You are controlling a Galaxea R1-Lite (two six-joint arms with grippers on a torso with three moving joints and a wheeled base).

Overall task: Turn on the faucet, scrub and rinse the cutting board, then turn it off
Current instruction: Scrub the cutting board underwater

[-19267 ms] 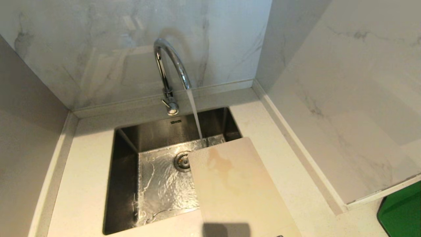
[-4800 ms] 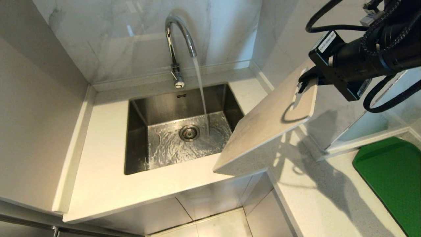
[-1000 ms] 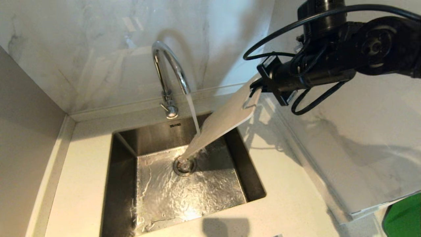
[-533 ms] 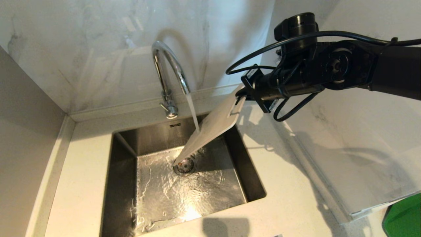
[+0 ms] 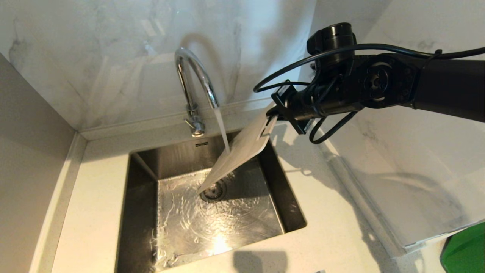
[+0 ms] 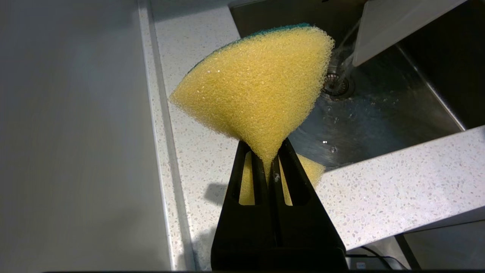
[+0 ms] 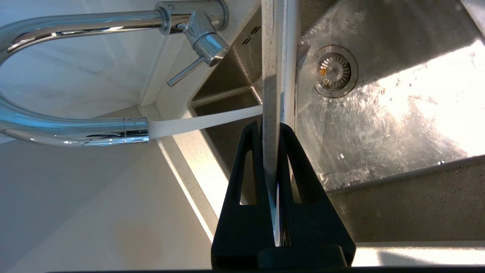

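The thin cream-white plastic cutting board [image 5: 242, 149], pinched at its slotted end by the right gripper [image 5: 273, 112], is slanting into the steel sink [image 5: 144, 197] under the chrome gooseneck faucet [image 5: 195, 81]'s stream; the left gripper [image 6: 269, 161] is squeezing a yellow sponge [image 6: 257, 83].

Steel sink [image 5: 146, 212] with round drain [image 5: 214, 192], speckled white countertop [image 5: 94, 197], marble wall [image 5: 113, 57], green mat [image 5: 464, 246], yellow sponge [image 6: 257, 87]

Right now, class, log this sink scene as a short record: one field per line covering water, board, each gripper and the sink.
water: running from the faucet onto the board's face
board: cutting board tilted steeply over the sink, lower end above the drain
right gripper: shut on the board's upper, handle end
left gripper: shut on a yellow sponge, beside the sink
sink: wet, water swirling on its floor
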